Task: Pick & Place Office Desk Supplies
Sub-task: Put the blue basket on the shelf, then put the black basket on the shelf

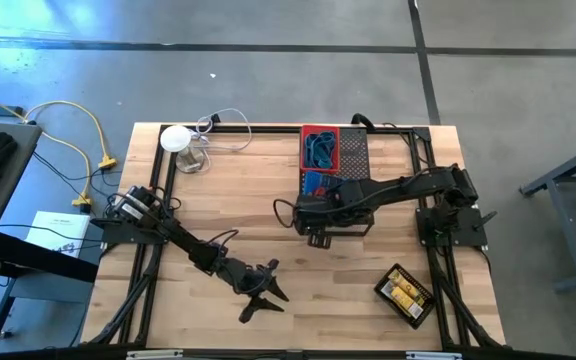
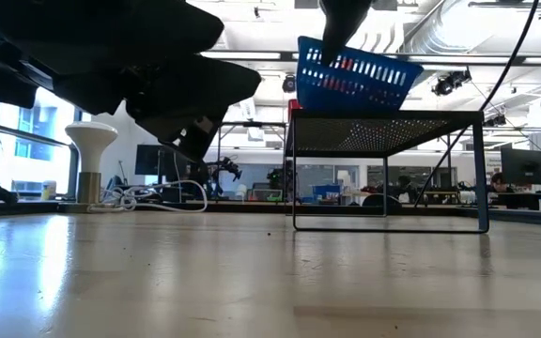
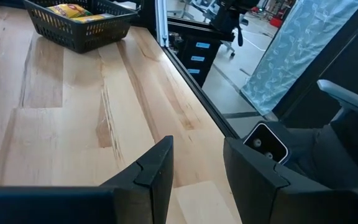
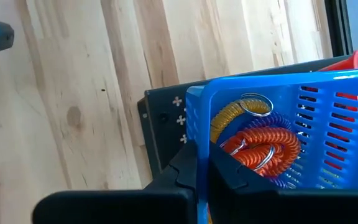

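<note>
Above the black tray (image 2: 383, 127), right gripper (image 4: 202, 163) clamped on blue basket (image 4: 278, 118) rim, coiled loops (image 4: 260, 144) inside.

One blue basket (image 4: 278, 130), one red basket (image 1: 319, 148), one black basket (image 1: 405, 295), two claws.

**Open boards in front of the mesh stand, clutter at the back**

Taking the black mesh stand (image 1: 353, 150) as landmark: the table (image 1: 218, 220) in front of it lies bare down to the near edge, broken only by the left gripper (image 1: 258, 292) well to its front-left and a black basket (image 1: 404, 295) of yellow packets (image 1: 402, 293) near the front-right corner. The right gripper (image 1: 320, 215) blocks the stand's front edge, gripping the rim of a blue basket (image 4: 278, 134) tilted over the stand. Left of the stand, a white round object (image 1: 176, 138) and its cable (image 1: 223, 125) crowd the back edge.
</note>
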{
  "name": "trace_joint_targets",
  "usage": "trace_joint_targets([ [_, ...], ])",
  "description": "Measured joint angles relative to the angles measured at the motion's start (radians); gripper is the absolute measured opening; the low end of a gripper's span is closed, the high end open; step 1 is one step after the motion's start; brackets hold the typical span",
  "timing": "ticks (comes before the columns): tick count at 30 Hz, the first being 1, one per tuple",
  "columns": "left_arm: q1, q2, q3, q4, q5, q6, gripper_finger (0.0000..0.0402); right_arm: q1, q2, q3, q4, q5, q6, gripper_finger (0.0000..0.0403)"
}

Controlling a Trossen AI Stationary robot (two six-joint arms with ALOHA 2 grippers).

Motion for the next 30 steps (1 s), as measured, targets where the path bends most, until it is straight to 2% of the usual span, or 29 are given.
trace_joint_targets([
  [4,-0.004,0.000,0.000,0.000,0.000,0.003,0.0136,0.002,0.000,0.000,-0.001,-0.001,0.000,0.0018],
  [20,-0.003,0.000,0.000,0.000,0.000,0.000,0.0136,0.036,-0.007,0.000,-0.001,0.007,0.034,0.0118],
  [26,-0.003,0.000,0.000,0.000,0.000,0.000,0.0136,0.051,-0.019,0.000,-0.005,0.068,0.063,0.0131],
  [30,-0.003,0.000,0.000,-0.001,0.000,0.000,0.0136,0.089,-0.054,0.000,-0.004,0.058,0.094,0.0132],
])
